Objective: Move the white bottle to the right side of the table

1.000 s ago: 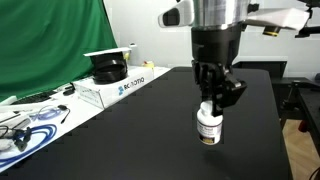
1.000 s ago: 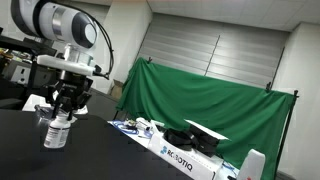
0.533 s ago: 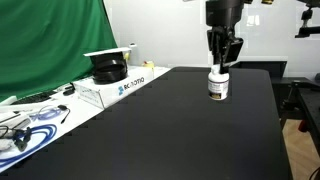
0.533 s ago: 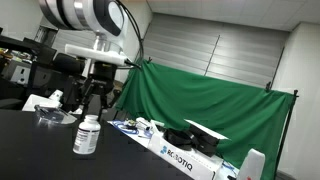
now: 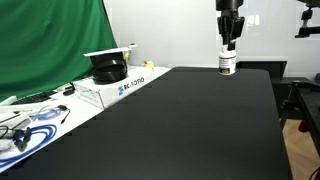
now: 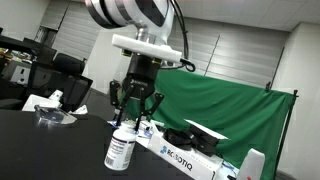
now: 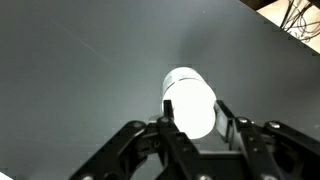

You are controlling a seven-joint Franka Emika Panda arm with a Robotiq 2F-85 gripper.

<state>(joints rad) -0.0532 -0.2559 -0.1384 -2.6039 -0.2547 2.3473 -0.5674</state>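
Observation:
The white bottle [image 5: 227, 65] hangs upright in my gripper [image 5: 229, 50] over the far end of the black table [image 5: 170, 130]. In an exterior view the bottle [image 6: 121, 151] is just under the gripper [image 6: 129, 127], close above the tabletop; I cannot tell if it touches. In the wrist view the fingers [image 7: 196, 118] are shut on both sides of the bottle [image 7: 188, 95], with bare black tabletop below it.
A white box with blue lettering [image 5: 120, 88] stands at the table's side edge, with a black object [image 5: 108, 68] on it. A white bench with cables [image 5: 30, 118] and a green curtain [image 5: 50, 40] lie beyond. The box also shows in an exterior view [image 6: 185, 155].
My gripper has carried the bottle along the table, from near the camera to the far end in one exterior view, and rightward in the other.

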